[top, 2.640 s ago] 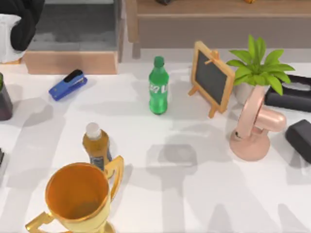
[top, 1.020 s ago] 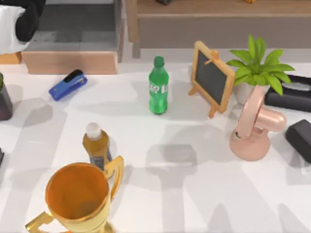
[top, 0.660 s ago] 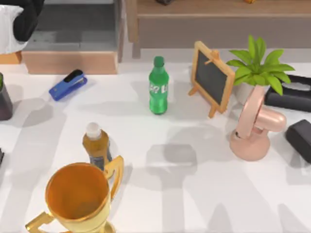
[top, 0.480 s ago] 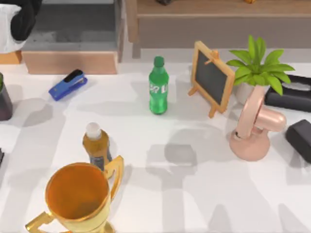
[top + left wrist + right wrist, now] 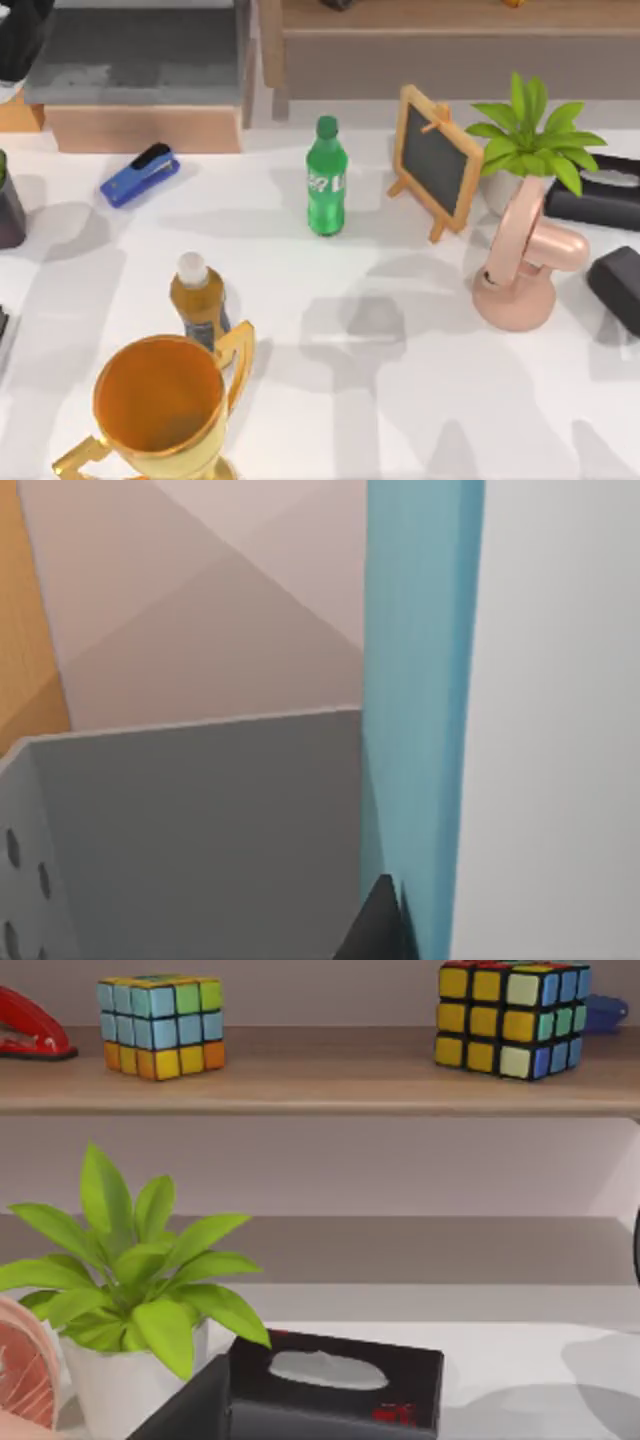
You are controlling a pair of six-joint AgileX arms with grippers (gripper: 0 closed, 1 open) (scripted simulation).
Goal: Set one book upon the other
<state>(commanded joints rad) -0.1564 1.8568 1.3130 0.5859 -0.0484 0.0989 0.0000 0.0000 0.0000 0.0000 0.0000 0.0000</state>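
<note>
Left arm housing (image 5: pixel 18 45): glossy black, rounded shell at the 10 o'clock corner of the top view; a white section sits below it at the frame edge.
Left gripper finger (image 5: pixel 378 928): matte black, tapering to a pointed wedge, seen in the left wrist view.
Cables, screws, markings: cannot be made out on either part.

A rendered office-like desk: white table (image 5: pixel 400 400), stapler (image 5: pixel 140 175), small chalkboard (image 5: pixel 435 160), wooden shelf (image 5: pixel 320 1085).
</note>
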